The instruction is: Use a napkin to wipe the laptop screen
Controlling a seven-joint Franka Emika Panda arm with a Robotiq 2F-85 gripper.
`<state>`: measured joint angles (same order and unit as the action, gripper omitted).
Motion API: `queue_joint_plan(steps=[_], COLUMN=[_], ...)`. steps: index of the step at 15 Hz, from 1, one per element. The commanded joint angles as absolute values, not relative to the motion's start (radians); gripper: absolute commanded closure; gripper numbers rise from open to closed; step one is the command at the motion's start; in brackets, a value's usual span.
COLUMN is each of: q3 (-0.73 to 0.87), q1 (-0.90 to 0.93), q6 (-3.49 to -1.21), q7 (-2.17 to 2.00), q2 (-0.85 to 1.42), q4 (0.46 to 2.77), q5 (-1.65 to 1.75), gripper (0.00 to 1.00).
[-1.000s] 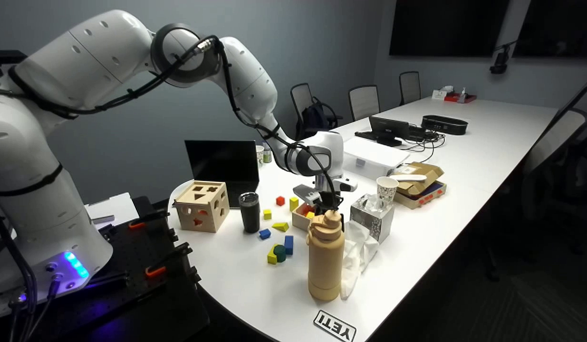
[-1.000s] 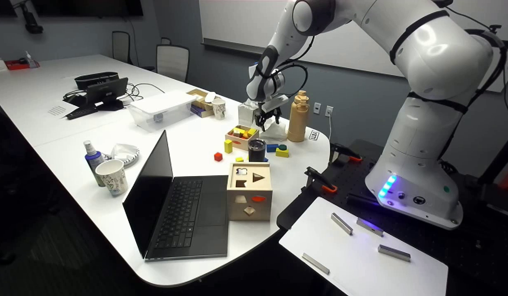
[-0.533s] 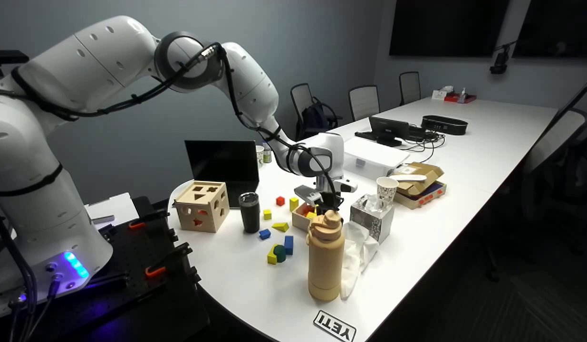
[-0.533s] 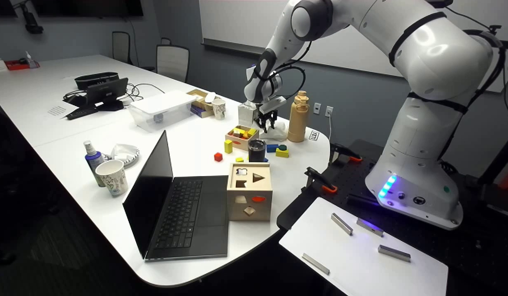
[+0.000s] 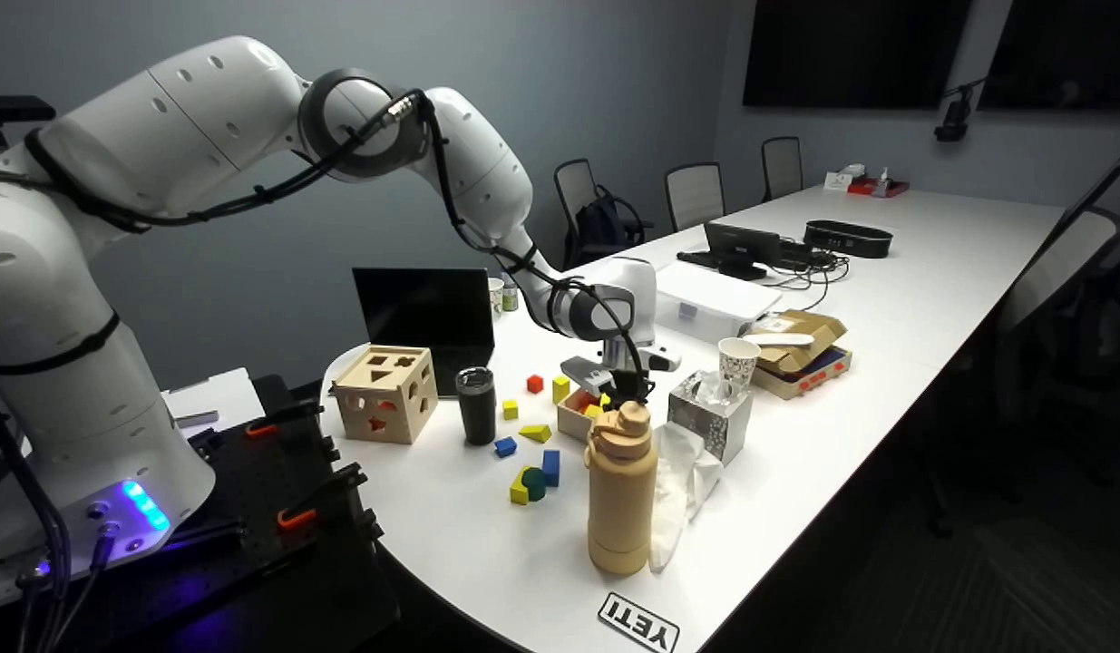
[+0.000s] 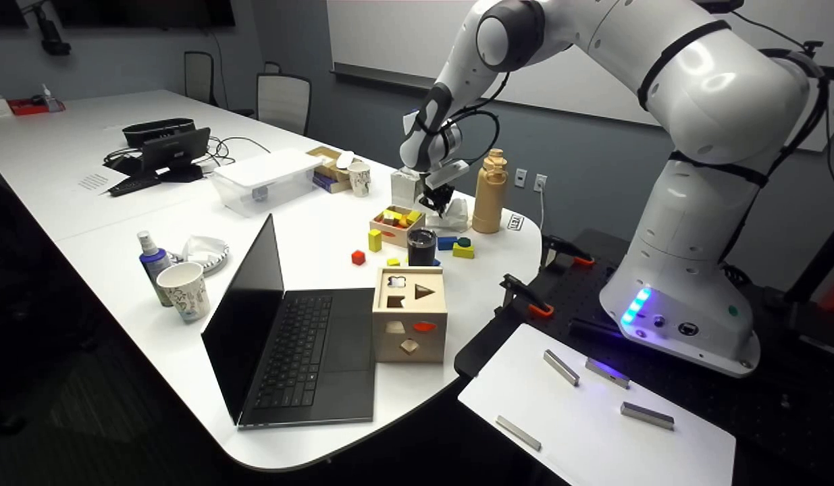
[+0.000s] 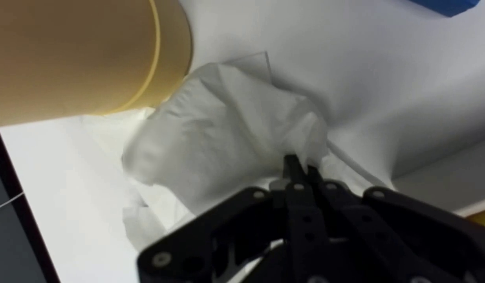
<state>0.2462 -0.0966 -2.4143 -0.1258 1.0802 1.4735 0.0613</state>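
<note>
wrist view: the tool (image 7: 302, 162) pinches the right part of the white napkin (image 7: 234, 135), most spreading left. in an exterior view, it lies right of the tan bottle (image 5: 621, 494) on the counter (image 5: 451, 508). in an exterior view, the laptop screen (image 6: 248, 317) stands near left, well apart from both.

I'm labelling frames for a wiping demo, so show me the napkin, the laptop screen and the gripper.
Napkin (image 7: 230, 133): wrist view, on its crumpled middle.
Laptop screen (image 5: 425, 307): an exterior view, on the middle of the dark panel.
Gripper (image 7: 302, 163): wrist view, midway between its fingertips.
</note>
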Motion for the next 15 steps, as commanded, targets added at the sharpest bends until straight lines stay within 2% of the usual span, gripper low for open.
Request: queue_joint_plan(steps=[1,7,15], q3=[0.248,0.237,0.042], q1=[-0.082,-0.040,-0.077], q6=[-2.310,-2.081,-1.943], q7=[-0.172,-0.191,-0.044], q2=[1.022,0.830,0.606], q4=[1.473,1.501,1.539], q5=[0.067,0.094,-0.057], gripper=[1.00,1.00,1.00])
